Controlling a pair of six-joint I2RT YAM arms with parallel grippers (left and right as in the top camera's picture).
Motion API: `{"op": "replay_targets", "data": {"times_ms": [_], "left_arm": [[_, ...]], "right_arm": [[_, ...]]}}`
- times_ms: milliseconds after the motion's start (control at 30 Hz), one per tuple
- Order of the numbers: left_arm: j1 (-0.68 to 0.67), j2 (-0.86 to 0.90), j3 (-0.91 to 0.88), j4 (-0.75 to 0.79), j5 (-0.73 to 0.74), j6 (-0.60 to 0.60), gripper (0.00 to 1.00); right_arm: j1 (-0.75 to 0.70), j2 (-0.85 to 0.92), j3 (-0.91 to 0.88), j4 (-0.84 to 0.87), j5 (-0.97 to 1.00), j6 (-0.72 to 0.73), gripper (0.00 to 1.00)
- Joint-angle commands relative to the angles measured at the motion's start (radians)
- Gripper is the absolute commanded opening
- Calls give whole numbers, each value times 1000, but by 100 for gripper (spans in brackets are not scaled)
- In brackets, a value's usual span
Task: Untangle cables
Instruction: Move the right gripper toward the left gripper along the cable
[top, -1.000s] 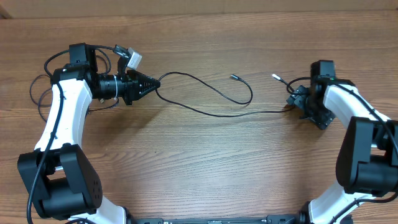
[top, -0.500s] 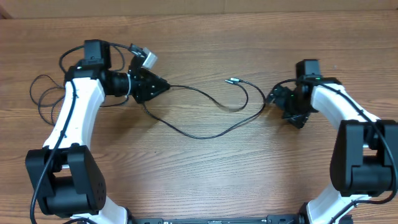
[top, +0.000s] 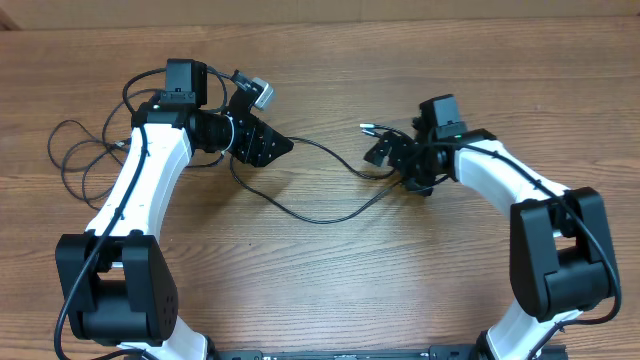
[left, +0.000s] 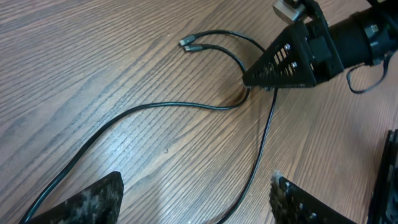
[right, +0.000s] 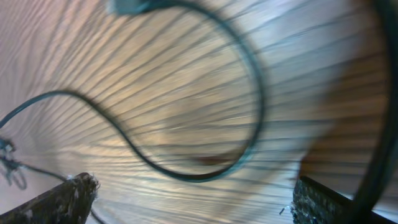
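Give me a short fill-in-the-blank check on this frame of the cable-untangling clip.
1. The cable lying on the wooden table is ____ in colour.
2. In the left wrist view, ____ silver-tipped plugs lie side by side.
3. In the overhead view, those plugs lie nearer the ____ gripper than the left gripper.
Missing words: black; two; right.

left claw (left: 196, 182), right claw (right: 194, 183): jaws spread
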Motion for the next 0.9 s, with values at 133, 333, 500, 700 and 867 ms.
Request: {"op": "replay_targets", "data": {"times_ms": [133, 333, 500, 700, 867], "left_arm": [[-5, 11, -2, 30, -118, -122, 78], [-5, 11, -2, 41, -196, -190, 78], [-5, 11, -2, 41, -198, -193, 79], [-5, 11, -2, 40, -200, -197, 80], [-5, 11, -2, 48, -199, -202, 81]], "right_arm": [[120, 6, -7, 29, 11, 60, 100], [233, 6, -7, 79, 45, 60, 100], [272, 6, -7, 112, 71, 60, 100], [195, 6, 31, -64, 88, 51, 100], [53, 6, 158, -380, 97, -30, 100]]}}
